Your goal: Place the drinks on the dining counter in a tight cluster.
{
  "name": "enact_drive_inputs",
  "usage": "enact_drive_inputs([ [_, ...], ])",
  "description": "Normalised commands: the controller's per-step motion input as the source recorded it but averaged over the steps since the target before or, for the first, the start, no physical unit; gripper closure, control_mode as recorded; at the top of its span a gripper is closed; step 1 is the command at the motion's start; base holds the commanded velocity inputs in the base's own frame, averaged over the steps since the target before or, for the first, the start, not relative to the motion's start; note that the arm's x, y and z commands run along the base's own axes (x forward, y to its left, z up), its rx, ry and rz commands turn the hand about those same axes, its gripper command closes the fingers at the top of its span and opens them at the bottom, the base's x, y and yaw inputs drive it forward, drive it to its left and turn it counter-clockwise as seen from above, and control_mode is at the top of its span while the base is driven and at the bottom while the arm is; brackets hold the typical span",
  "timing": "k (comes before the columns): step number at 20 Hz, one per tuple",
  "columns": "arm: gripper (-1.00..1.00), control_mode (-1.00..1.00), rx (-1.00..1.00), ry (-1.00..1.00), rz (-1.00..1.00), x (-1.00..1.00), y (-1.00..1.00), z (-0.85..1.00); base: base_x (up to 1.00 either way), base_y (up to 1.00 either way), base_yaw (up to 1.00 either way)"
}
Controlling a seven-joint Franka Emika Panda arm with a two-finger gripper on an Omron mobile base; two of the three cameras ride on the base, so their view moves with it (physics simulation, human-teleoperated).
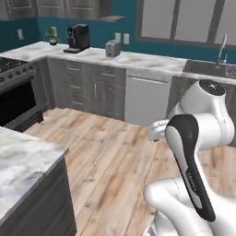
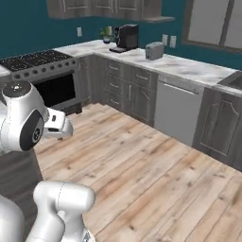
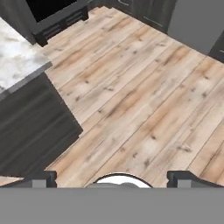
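Observation:
A corner of the dining counter [image 1: 20, 163], with its veined marble top and dark panelled side, stands at the lower left of the left base view. The same corner [image 3: 15, 59] sits at the upper left of the hand view, above its dark side panel. My gripper [image 3: 113, 179] hangs over the wooden floor beside that corner. Its two dark fingertips [image 3: 41, 178] stand far apart at the bottom of the hand view, open, with nothing between them. The drinks are out of view.
A stove with a black oven [image 1: 14, 94] stands at the left. Along the back wall runs a marble worktop [image 1: 138, 60] with a coffee machine [image 1: 77, 38], a toaster [image 1: 112, 48] and a sink [image 1: 212, 68]. A dishwasher [image 1: 146, 99] sits below. Open wooden floor [image 1: 110, 156] lies between.

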Motion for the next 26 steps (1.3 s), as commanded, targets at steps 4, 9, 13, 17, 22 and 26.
enact_drive_inputs([
  [4,-1.0,1.0,0.0,0.0,0.0,0.0,0.0,0.0,0.13,-0.19,-0.83],
  [9,-1.0,1.0,0.0,0.0,0.0,0.0,0.0,0.0,0.26,-0.12,-0.8],
  [13,-1.0,1.0,0.0,0.0,0.0,0.0,0.0,0.0,0.52,-0.21,-0.65],
  [17,-1.0,1.0,0.0,0.0,0.0,0.0,0.0,0.0,0.86,-0.32,-0.5],
  [22,-1.0,1.0,0.0,0.0,0.0,0.0,0.0,0.0,1.0,0.01,-0.35],
  [26,-1.0,1.0,0.0,0.0,0.0,0.0,0.0,0.0,1.0,0.05,-0.23],
])
